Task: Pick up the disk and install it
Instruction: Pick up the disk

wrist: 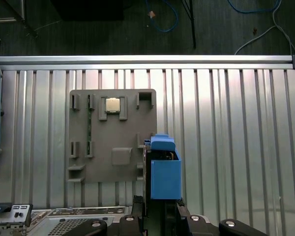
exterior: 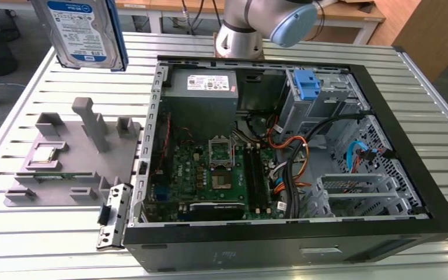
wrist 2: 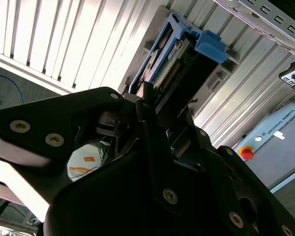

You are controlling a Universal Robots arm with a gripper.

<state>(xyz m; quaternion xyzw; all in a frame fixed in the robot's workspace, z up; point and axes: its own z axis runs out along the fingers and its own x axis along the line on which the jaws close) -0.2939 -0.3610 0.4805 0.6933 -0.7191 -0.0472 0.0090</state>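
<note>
Hanging aloft, the disk sits clamped in the claw.

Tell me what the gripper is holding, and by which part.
The disk, up off the table; the gripper clamps the end with its blue tab.

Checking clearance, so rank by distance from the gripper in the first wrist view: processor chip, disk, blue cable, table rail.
1. disk, in the jaws.
2. processor chip, on the grey fixture.
3. table rail, past the fixture.
4. blue cable, on the floor.
</note>
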